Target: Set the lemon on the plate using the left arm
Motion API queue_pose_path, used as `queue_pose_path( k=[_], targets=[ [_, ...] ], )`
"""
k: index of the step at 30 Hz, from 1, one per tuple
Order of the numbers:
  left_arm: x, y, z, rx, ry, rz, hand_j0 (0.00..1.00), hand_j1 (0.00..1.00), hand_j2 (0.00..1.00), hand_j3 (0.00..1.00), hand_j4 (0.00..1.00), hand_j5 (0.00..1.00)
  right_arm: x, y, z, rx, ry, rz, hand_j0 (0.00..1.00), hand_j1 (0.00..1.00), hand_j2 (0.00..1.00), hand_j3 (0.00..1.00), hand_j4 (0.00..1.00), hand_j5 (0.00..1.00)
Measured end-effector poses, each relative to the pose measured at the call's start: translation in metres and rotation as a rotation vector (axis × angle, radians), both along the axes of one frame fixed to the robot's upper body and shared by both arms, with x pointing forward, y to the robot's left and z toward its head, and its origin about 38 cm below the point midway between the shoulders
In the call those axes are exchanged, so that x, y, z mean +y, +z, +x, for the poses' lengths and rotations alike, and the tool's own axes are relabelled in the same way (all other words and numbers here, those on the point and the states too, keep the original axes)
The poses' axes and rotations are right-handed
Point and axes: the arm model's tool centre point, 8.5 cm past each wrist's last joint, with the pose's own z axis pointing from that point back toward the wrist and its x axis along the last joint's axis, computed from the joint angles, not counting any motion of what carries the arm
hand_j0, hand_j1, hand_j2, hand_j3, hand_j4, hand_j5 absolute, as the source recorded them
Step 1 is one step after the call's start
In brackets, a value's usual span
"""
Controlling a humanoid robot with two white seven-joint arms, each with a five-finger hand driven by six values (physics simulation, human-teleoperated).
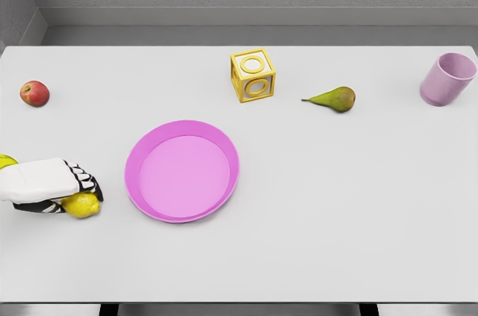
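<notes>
Here, at the far left of the white table [336, 219], a red apple [34, 93] sits near the back edge, well apart from the action. Below it, the left hand [56, 185] enters from the picture's left and lies over the lemon [82, 205], its dark-banded fingers [88, 181] curled down across the fruit's top; the hand appears closed on the lemon, though the far side of the grasp is hidden. The lemon rests on or just above the table, just beside the rim of the pink plate [142, 144], so the grasp seems made with a short carry to the right in mind. The plate lies flat and holds nothing, so the placing is not yet done. Farther right, toward the back, stand a yellow block with ring cut-outs [253, 75], a green pear [334, 98] lying on its side, and an upright lilac cup [447, 79], all clear of the likely path. The right arm is not in view.
</notes>
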Motion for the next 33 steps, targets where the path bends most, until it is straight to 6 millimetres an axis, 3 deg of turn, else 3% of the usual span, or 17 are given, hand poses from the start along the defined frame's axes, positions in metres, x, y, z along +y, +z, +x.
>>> queue_pose_path(
  k=[10, 23, 33],
  targets=[
    [-0.014, 0.014, -0.002, -0.033, -0.041, -0.030, 0.46, 0.46, 0.46, 0.46, 0.46, 0.46, 0.000, 0.000, 0.000, 0.000, 0.000, 0.000, 1.00, 1.00, 1.00, 1.00, 1.00, 1.00],
    [-0.018, 0.045, 0.005, -0.105, -0.040, -0.093, 0.45, 0.45, 0.45, 0.45, 0.45, 0.45, 0.000, 0.000, 0.000, 0.000, 0.000, 0.000, 1.00, 1.00, 1.00, 1.00, 1.00, 1.00],
    [-0.023, 0.057, 0.012, -0.141, -0.046, -0.121, 0.45, 0.45, 0.45, 0.45, 0.45, 0.45, 0.000, 0.000, 0.000, 0.000, 0.000, 0.000, 1.00, 1.00, 1.00, 1.00, 1.00, 1.00]
  ],
)
